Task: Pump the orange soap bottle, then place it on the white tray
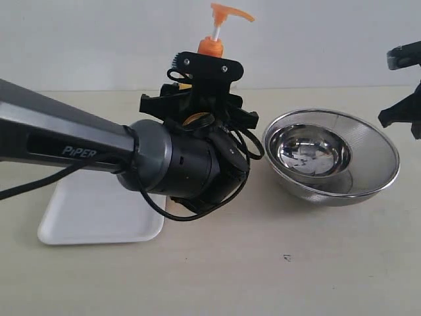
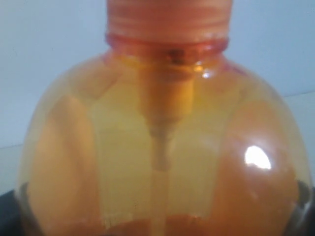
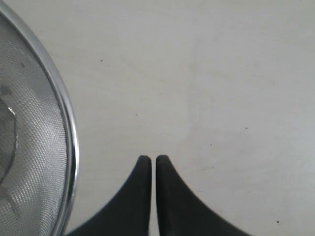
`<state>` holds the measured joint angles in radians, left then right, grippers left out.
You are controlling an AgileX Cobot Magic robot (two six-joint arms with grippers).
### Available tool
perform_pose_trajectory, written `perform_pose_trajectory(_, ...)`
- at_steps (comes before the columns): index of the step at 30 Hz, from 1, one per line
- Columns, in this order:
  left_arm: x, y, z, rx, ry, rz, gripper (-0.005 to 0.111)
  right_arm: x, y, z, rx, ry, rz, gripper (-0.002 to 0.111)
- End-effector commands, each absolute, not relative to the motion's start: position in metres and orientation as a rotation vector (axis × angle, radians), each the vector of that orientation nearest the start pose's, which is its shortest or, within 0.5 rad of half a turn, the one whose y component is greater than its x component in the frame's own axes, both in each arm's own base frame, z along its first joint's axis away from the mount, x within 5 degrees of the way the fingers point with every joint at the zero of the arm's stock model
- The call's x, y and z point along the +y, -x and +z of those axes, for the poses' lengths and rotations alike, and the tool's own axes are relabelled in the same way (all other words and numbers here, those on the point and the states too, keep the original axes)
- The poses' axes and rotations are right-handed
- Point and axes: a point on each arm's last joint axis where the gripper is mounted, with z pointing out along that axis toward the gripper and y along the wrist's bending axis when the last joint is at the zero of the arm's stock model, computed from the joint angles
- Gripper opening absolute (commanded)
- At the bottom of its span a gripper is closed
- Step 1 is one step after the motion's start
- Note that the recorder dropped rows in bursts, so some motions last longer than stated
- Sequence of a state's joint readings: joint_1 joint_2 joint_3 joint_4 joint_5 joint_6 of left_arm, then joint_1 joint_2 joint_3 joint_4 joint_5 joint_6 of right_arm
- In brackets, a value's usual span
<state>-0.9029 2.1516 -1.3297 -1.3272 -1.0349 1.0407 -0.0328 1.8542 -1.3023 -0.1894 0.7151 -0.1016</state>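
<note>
The orange soap bottle [image 2: 162, 147] fills the left wrist view, showing its translucent shoulder, inner tube and threaded collar. In the exterior view only its orange pump head on a white stem [image 1: 223, 16] rises above my left gripper [image 1: 197, 105], which is shut on the bottle's body and hides it. The bottle is held upright above the table. The white tray [image 1: 99, 214] lies at the front left, partly under my left arm, with nothing on the part that shows. My right gripper [image 3: 153, 160] is shut and holds nothing; it hangs over bare tabletop beside a bowl's rim.
A round steel bowl [image 1: 388, 171] with a mesh liner sits right of the bottle, and its rim [image 3: 69, 123] shows in the right wrist view. The right arm's black parts [image 1: 404, 85] hang at the far right edge. A pale wall runs behind the table.
</note>
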Motion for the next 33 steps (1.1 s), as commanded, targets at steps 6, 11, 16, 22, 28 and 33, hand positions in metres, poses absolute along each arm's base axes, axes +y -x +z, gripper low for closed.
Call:
perform_pose_trajectory(6,-0.298,-0.329,0.184,1.695,-0.111,0.246,0.005,-0.023,-0.386,0.199,2.772,0.227,-0.173,0.0)
perform_pose_trajectory(11,-0.298,-0.329,0.182,1.706,-0.109,0.237,0.005,-0.021,-0.388,0.196,2.768,0.252,-0.149,0.0)
perform_pose_trajectory(16,-0.298,-0.329,0.182,1.706,-0.109,0.237,0.005,-0.021,-0.39,0.188,2.785,0.261,-0.145,0.0)
perform_pose_trajectory(22,-0.298,-0.329,0.182,1.707,-0.108,0.237,0.005,-0.016,-0.391,0.183,2.784,0.33,-0.097,0.0)
perform_pose_trajectory(28,-0.297,-0.33,0.182,1.71,-0.099,0.236,0.005,-0.01,-0.392,0.183,2.765,0.358,-0.004,0.0)
perform_pose_trajectory(33,-0.297,-0.33,0.182,1.71,-0.099,0.236,0.005,0.008,-0.391,0.183,2.771,0.401,0.033,0.0)
